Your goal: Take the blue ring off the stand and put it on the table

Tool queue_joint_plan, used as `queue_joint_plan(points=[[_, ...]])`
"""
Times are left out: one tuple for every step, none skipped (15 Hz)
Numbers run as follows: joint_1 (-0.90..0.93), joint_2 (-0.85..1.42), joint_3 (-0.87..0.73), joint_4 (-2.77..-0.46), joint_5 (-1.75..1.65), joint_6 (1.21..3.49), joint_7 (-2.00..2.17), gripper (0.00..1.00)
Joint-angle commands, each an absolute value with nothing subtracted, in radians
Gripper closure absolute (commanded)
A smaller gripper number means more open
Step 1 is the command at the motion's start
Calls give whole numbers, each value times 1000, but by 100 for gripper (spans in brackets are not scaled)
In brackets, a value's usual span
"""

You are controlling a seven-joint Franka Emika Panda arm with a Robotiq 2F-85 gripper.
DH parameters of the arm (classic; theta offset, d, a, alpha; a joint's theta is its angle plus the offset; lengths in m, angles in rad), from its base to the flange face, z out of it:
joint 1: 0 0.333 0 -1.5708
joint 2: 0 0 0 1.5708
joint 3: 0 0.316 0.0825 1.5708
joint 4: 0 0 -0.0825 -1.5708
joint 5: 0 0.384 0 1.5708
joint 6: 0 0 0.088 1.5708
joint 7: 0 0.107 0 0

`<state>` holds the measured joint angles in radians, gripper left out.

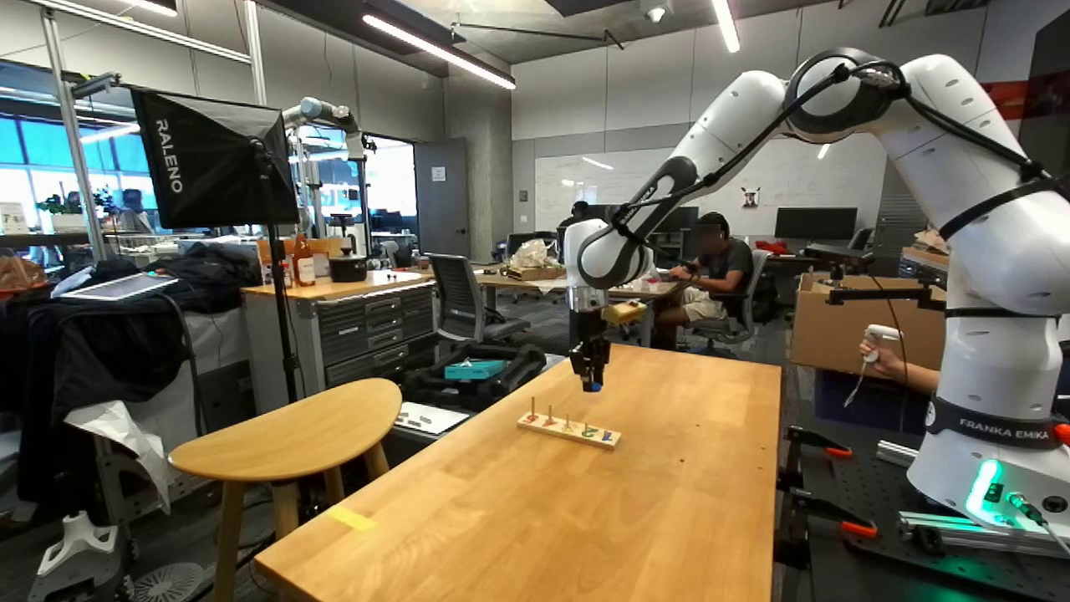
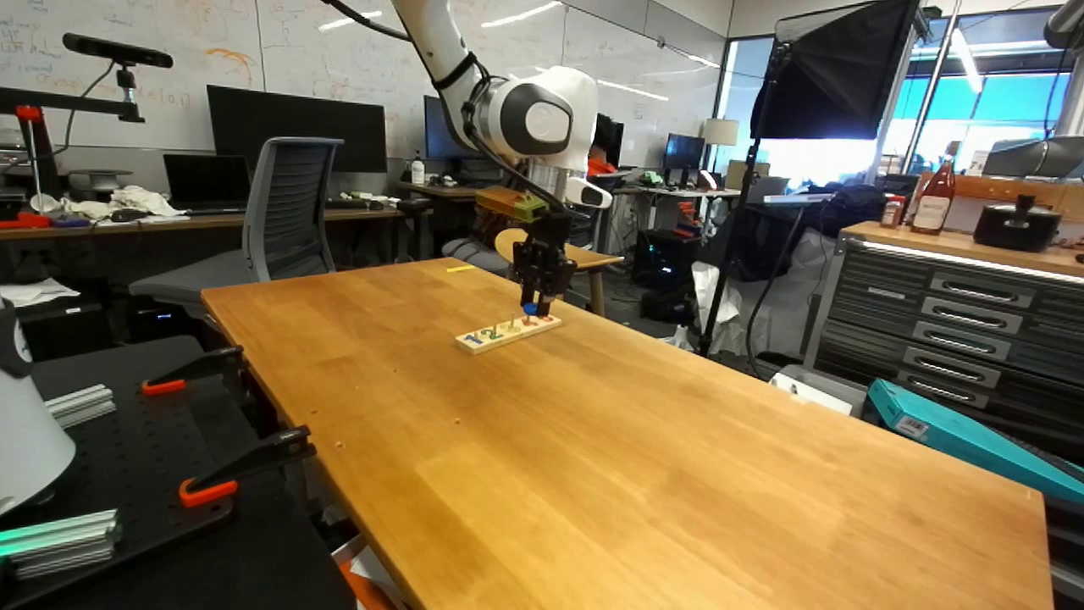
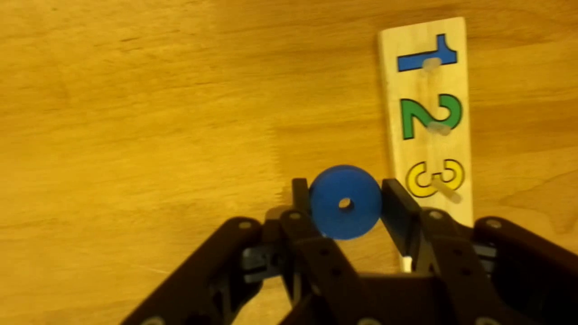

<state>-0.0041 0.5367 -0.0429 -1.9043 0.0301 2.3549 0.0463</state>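
Observation:
My gripper [image 3: 346,195] is shut on the blue ring [image 3: 326,205], with one finger on each side of it. Table wood shows through the ring's hole. The ring is off the pegs, held in the air above the table, to the side of the stand [image 3: 422,150] in the wrist view. The stand is a pale wooden strip with upright pegs and coloured numbers, and its lower end is hidden behind the gripper there. In both exterior views the gripper [image 1: 590,378] [image 2: 542,296] holds the ring [image 1: 593,387] [image 2: 530,309] higher than the stand [image 1: 577,436] [image 2: 511,337].
The stand rests on a long wooden table [image 1: 635,518] near one long edge. A yellow tape strip [image 1: 352,517] marks the table. A wooden stool [image 1: 292,426] stands beside it. Clamps [image 2: 207,491] and the robot's base [image 1: 986,435] are on the opposite side.

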Motion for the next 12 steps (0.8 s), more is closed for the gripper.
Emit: queue_joint_plan(points=[[-21,567,-73,-1903,-5,2390,61,81],[-25,577,-79,-1903,-9,2394,62,81],[-30,590,-83,-1901,-13,2395,62,81],[-34,600,-83,-1900,-14,2394,61,81],[-37,607,-84,-1900,-14,2392,61,75],[-38,613,-84,-1899,-15,2389,60,42],[-39,618,-82,-1894,-14,2379,59,31],[-38,619,-81,-1892,-14,2372,57,23],[-36,610,-80,-1892,-16,2356,56,17],[-33,588,-77,-1897,-18,2342,50,10],[-28,559,-73,-1904,-20,2325,49,1],[-22,519,-69,-1911,-24,2293,46,0]])
